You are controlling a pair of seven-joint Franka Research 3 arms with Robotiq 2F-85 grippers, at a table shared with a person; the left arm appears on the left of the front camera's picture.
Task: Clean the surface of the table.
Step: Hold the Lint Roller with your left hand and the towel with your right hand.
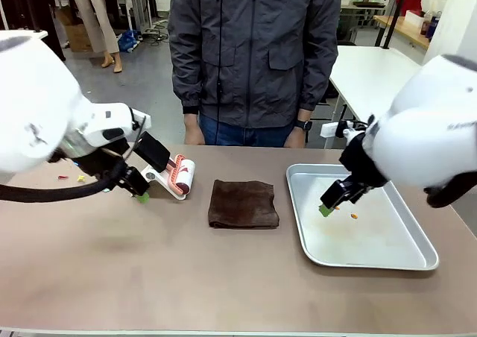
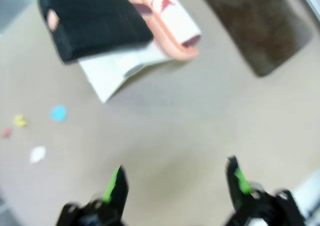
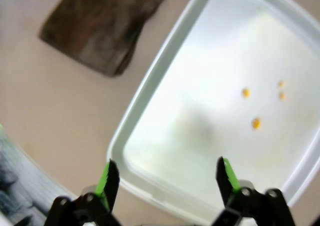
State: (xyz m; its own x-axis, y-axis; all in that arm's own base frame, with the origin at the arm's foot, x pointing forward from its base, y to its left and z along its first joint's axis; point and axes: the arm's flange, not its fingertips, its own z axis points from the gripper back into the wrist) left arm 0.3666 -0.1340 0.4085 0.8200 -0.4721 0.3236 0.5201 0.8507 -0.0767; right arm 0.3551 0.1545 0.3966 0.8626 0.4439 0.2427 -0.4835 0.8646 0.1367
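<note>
Spread wide, pinching nothing: the left fingers [image 1: 141, 196], black with green pads, low over bare tabletop [image 1: 149, 277] to the left of the brown cloth [image 1: 243, 203]. Likewise parted and empty: the right fingers [image 1: 326, 209], to the right of the cloth, over the cloth-side part of a silver tray [image 1: 380, 236].

Between the left fingers and the cloth, on the tabletop, a lint roller [image 1: 175, 174] with a white sticky drum, salmon-pink frame, white base and black handle. Farther left of the cloth, a scatter of small paper scraps [image 2: 58, 113] in blue, yellow, red and white. In the tray, a few orange crumbs [image 3: 256, 122] on smooth, dully shining metal with rounded corners and a raised rim.

The cloth itself: folded to a rough square, dark brown, soft and nappy. Under everything, the tabletop: matte taupe, smooth, thin pale edge, wide across the near view.

Beyond the cloth, at the far edge, a person [image 1: 253, 54] in a dark grey zipped jacket, hands down by the edge. Behind and to the right of the cloth, a white table [image 1: 373, 72], then grey floor and more work tables.
</note>
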